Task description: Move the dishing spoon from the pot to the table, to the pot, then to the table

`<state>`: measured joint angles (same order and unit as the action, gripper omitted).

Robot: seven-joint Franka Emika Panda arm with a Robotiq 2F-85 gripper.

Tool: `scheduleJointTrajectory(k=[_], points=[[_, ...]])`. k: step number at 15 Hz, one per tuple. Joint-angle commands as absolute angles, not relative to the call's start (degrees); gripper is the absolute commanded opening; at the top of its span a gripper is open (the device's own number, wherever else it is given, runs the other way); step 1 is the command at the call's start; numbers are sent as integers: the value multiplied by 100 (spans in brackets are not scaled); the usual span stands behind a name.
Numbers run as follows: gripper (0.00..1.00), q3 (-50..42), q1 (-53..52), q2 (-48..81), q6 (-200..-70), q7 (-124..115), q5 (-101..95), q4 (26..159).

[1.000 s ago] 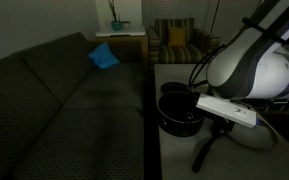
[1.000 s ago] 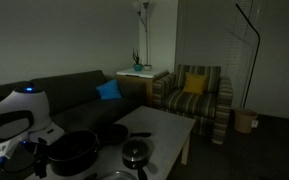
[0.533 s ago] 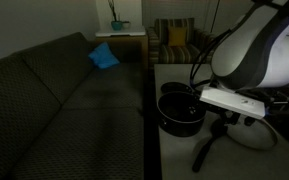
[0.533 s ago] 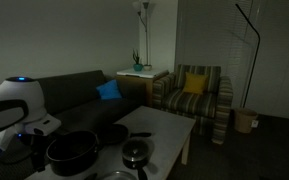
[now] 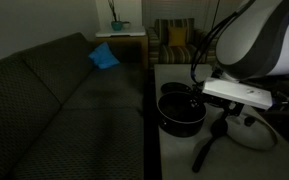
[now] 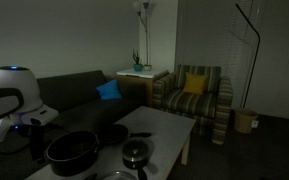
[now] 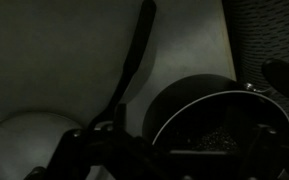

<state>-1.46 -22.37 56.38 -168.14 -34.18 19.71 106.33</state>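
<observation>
The dishing spoon (image 5: 208,143) lies flat on the pale table (image 5: 174,155), beside the big black pot (image 5: 181,113). In the wrist view the spoon (image 7: 134,60) runs from the top centre down towards my fingers, with the pot (image 7: 219,120) to its right. My gripper (image 7: 179,150) hangs above the pot's rim, dark at the bottom of the frame. Its fingers look spread with nothing between them. In an exterior view the pot (image 6: 72,152) sits at the table's near end, below my white arm (image 6: 12,92); the spoon shows there too.
A shallower long-handled pan (image 6: 112,133) and a small lidded pan (image 6: 134,153) stand beside the pot. A round glass lid lies near the spoon. A dark couch (image 5: 64,100), a striped armchair (image 6: 194,95) and a wooden side table (image 5: 119,38) surround the table.
My arm has lifted up and away from the table. The spoon has stayed where it lay on the table beside the pot.
</observation>
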Motion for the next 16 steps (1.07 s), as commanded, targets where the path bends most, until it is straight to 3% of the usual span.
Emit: scheduleJointTrajectory(k=[1, 16], points=[[100, -124, -2202, 5652, -16815, -3453, 1911, 10626], [100, -80, -1933, 6612, -16488, -3857, 2050, 9803]])
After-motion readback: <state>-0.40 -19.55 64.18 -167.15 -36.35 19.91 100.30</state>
